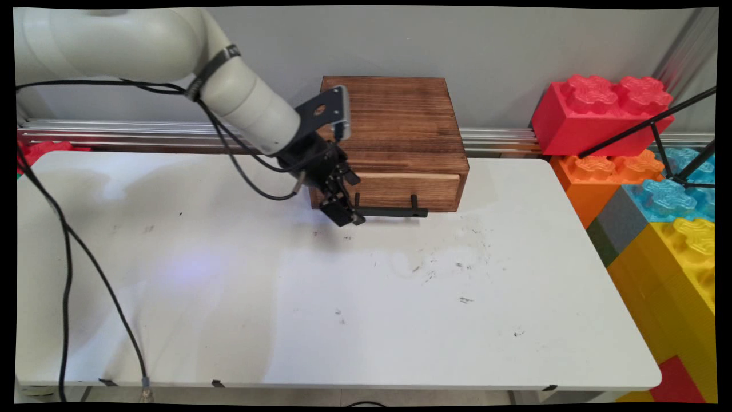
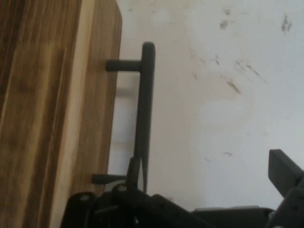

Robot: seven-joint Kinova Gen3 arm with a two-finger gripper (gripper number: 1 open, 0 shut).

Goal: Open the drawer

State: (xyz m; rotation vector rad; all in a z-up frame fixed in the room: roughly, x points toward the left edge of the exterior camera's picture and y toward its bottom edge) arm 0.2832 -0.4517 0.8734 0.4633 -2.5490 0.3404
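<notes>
- A black two-finger gripper [image 1: 349,216] on a white Kinova arm [image 1: 246,103] hangs low at the left end of a black bar handle [image 1: 394,212], at the front of a dark wooden drawer box [image 1: 394,131] standing against the bench's [image 1: 366,309] far edge, about midway along it.
- In the hand view the fingers [image 2: 285,171] are spread: one rises at the lower right over bare bench top, well apart from the handle [image 2: 145,109]; the other is largely lost in the dark linkage at the bottom edge, just where the handle's near end runs behind it.
- Whether that finger touches the bar cannot be told from either view.
- The drawer's paler front [image 1: 412,186] sits flush in the box; the handle stands off it on two short posts.
- The arm and its camera bracket [image 1: 331,111] cover part of the box's left side in the main view.
- Black cables [image 1: 68,252] trail from the arm down past the bench's near left corner.
- Giant toy bricks [image 1: 600,111], red, orange, blue and yellow, are stacked beyond the bench's right edge, partly cut off by the frame.
- Scuff marks [image 1: 463,266] dot the bench top before the box.
</notes>
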